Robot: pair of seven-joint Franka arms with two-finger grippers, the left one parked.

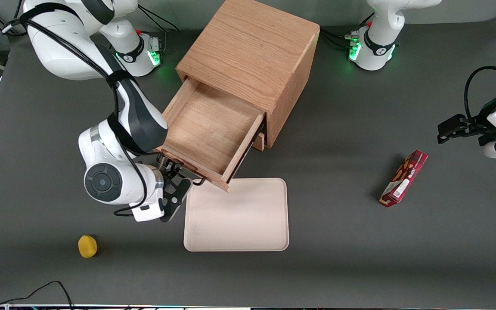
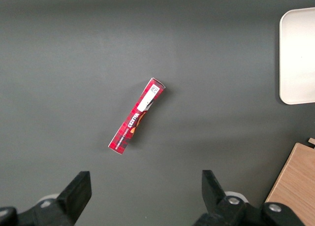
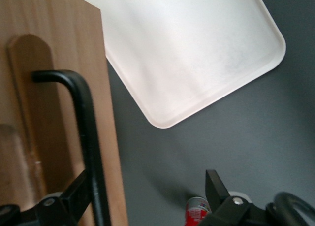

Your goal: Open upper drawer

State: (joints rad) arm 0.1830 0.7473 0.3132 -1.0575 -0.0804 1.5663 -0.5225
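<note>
Gripper (image 1: 178,178) jaws straddle, spread, the thin black bar handle (image 3: 86,132) of the light oak upper drawer (image 1: 207,131), pulled well out over the cream tray (image 1: 236,215); stiff wood, should slide easily.

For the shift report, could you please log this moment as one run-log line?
upper drawer: pulled well out, box bare | gripper: open, at the black handle | tray: on table under drawer front

Robot lab: white Franka arm bases with green lights (image 1: 362,51) bolted on dark grey matte tabletop (image 1: 351,241), loose black cables (image 1: 37,290), light oak two-drawer test cabinet (image 1: 252,56).
</note>
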